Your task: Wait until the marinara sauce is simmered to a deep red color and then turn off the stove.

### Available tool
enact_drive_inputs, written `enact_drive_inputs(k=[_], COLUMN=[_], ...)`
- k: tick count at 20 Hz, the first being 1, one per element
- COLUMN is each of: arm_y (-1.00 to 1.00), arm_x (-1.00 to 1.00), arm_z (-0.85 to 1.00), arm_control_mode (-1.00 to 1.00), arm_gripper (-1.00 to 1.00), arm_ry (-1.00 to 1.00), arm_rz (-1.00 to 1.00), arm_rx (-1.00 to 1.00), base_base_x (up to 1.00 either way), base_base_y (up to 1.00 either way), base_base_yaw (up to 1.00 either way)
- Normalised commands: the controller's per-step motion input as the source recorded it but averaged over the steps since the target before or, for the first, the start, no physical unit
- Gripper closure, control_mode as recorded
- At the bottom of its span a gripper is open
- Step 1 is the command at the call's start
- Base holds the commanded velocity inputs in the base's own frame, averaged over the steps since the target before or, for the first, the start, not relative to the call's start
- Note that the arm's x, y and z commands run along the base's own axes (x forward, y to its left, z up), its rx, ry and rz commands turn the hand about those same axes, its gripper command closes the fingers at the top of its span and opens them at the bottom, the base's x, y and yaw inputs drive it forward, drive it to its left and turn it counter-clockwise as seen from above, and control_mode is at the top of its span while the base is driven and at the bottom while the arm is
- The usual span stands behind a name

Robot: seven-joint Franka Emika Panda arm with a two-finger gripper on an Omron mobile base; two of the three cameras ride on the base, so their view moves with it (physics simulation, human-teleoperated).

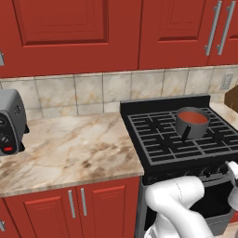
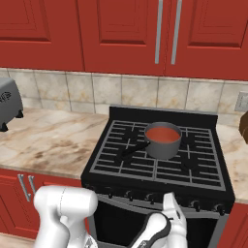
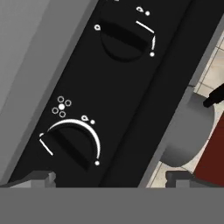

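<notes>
Black gas stove (image 2: 160,160) with dark grid grates, raised back panel and a row of front knobs, set between two runs of beige marbled countertop (image 1: 69,144) under red cabinet doors. Small grey saucepan (image 2: 163,140) with a dark handle, upright on the grate at the rear of the stove, right of centre in the left base view and near centre in the right base view. Smooth orange-red marinara sauce (image 2: 162,134) inside the saucepan, a flat round disc rimmed by the grey wall; handle directed toward the front left of the stove. Small grey toaster (image 1: 10,122) with knobs on the countertop, well apart from the stove to its left.

White arm folded low in front of the silver oven front, below the knob row. Two-finger gripper (image 3: 114,178) aimed at the black knob panel, fingers (image 3: 41,178) spread wide apart, nothing between them. Nearer round black knob (image 3: 72,146) just above the left fingertip, ringed by a white arc and a small burner diagram; second black knob (image 3: 124,39) farther along the panel. Contact between fingers and knob: none visible.
</notes>
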Motion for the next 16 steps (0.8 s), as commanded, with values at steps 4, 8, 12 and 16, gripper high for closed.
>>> enact_drive_inputs(k=[4,8,12,16], arm_y=[0.02,0.11,0.25,0.35], arm_x=[-0.14,-0.1,-0.08,-0.09], arm_z=[-0.04,-0.01,0.0,0.0], arm_control_mode=[-1.0,-1.0,-1.0,-1.0], arm_gripper=[-1.0,-1.0,-1.0,-1.0], arm_ry=[-0.09,-0.07,-0.05,-0.04], arm_rz=[0.12,0.15,0.16,0.14], arm_rx=[-0.03,-0.04,-0.05,-0.06], base_base_x=[0.0,0.0,0.0,0.0], base_base_y=[0.0,0.0,0.0,0.0], base_base_yaw=[0.0,0.0,0.0,0.0])
